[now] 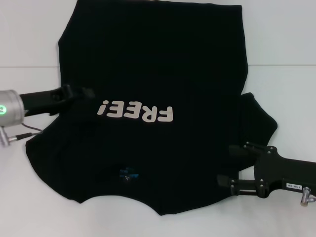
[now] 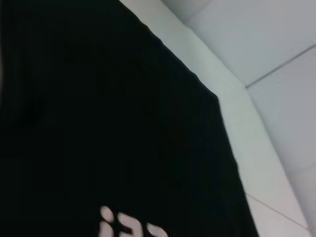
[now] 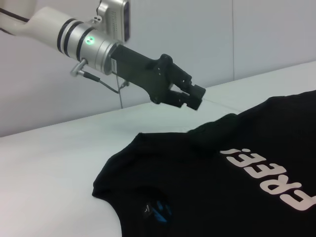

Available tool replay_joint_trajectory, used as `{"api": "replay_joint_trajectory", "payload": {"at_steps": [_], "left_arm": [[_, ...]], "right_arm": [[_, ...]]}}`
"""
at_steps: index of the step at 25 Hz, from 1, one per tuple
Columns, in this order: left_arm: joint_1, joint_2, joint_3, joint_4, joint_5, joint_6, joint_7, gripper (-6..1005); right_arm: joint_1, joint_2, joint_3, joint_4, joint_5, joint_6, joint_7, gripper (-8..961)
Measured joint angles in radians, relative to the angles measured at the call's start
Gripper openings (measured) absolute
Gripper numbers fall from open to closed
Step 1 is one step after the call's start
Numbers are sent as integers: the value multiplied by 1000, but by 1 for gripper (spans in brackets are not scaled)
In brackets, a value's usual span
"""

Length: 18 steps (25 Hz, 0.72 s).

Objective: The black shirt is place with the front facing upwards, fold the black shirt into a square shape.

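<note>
the black shirt lies front up on the white counter, collar toward the robot, with the pale "free!" lettering across its middle and a small blue neck label near the collar. its left sleeve already looks folded inward over the body, leaving a small raised hump by the lettering, while the right sleeve is spread out flat on the counter. the left gripper hovers above that folded edge with its jaws close together and nothing between them. the right gripper sits low beside the right sleeve; its jaws stand apart and appear empty. the likely trouble from here is an uneven fold: if the right jaws pinch only the top layer or catch the sleeve off-centre, the cloth could drag, bunch and skew the outline. the loose folded left sleeve could also slide open if the shirt is tugged across the smooth counter.
</note>
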Motion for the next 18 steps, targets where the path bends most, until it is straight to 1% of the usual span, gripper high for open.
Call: {"api": "replay_joint_trajectory", "payload": {"at_steps": [1, 4, 6, 9, 12, 13, 15, 18], "left_arm": [[-5, 0, -2, -19, -7, 5, 2, 62], [-7, -3, -3, -56, -45, 17, 8, 165], [-2, 0, -3, -68, -66, 30, 17, 234], [12, 16, -2, -67, -70, 36, 21, 394], [35, 46, -2, -76, -64, 15, -5, 540], [43, 52, -3, -80, -64, -4, -17, 580], [55, 52, -4, -82, -65, -49, -31, 659], [60, 41, -2, -90, -65, -121, -37, 770]], "right_arm": [[0, 0, -1, 0, 0, 1, 0, 925], [1, 0, -2, 0, 0, 2, 0, 924], [1, 0, -2, 0, 0, 2, -1, 924], [1, 0, -2, 0, 0, 2, -1, 924], [0, 0, -1, 0, 0, 1, -1, 924], [0, 0, 0, 0, 0, 2, -1, 924], [-1, 0, 1, 0, 0, 4, -3, 924], [-2, 0, 1, 0, -1, 5, -6, 924]]}}
